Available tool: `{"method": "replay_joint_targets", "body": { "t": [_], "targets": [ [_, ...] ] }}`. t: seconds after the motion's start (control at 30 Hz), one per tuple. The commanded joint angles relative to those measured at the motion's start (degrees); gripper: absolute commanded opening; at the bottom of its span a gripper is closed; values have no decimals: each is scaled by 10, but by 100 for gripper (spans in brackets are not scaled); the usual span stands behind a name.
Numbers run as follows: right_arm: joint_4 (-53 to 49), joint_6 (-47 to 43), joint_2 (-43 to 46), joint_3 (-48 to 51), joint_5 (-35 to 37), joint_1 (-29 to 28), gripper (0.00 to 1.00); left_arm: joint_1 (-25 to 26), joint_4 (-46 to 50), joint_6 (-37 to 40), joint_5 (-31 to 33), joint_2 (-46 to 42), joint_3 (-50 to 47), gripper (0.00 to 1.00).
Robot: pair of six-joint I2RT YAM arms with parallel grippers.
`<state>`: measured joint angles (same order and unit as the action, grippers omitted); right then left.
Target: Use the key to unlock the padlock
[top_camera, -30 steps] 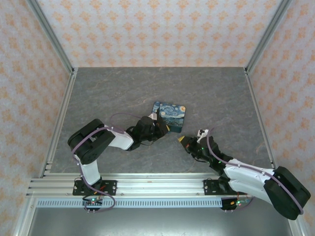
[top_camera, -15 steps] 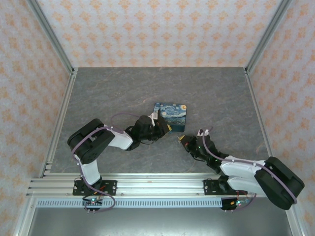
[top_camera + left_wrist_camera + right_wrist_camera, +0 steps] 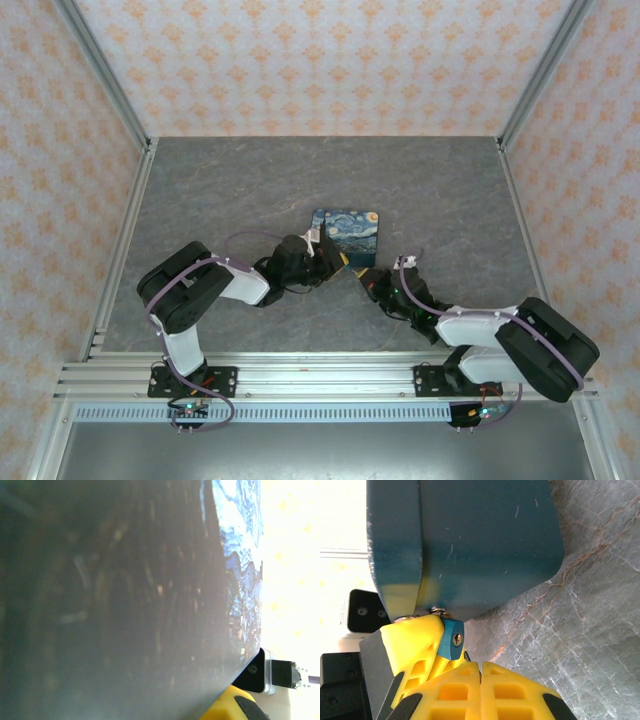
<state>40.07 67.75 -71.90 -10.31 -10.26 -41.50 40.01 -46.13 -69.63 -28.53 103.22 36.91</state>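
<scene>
The box (image 3: 352,232), a square block with a starry-night top, lies mid-table with its near-left edge raised. My left gripper (image 3: 328,262) is shut on the small teal padlock at the box's near side; one of its yellow fingers (image 3: 410,642) sits under the box's dark teal side (image 3: 480,545). In the left wrist view the box (image 3: 240,555) is up close and blurred. My right gripper (image 3: 368,284) is at the box's near edge, its fingers pressed together (image 3: 480,666). The key (image 3: 451,639) sticks out at their tip, and the padlock hangs from the box's metal clasp.
Grey marble-patterned table (image 3: 220,190) with open room on every side of the box. Patterned walls and aluminium posts (image 3: 100,90) close in the back and sides. A slotted rail (image 3: 320,375) runs along the near edge by the arm bases.
My right gripper has crept left and forward until it reaches the box's near edge, the right arm folding inward. The left gripper and the box have hardly moved.
</scene>
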Motion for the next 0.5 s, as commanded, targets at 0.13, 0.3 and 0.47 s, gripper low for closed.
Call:
{"method": "replay_joint_targets", "body": {
  "t": [0.13,0.3,0.47],
  "targets": [
    [29,4,-20,-23,11,-3,0,-2,-45,-13,-11,-17,-9,0],
    [34,4,-34,-31,12,-3,0,-2,-45,-13,-10,-21,-11,0],
    [39,3,-50,-38,9,-3,0,-2,-45,-14,-11,-23,-11,0]
  ]
}}
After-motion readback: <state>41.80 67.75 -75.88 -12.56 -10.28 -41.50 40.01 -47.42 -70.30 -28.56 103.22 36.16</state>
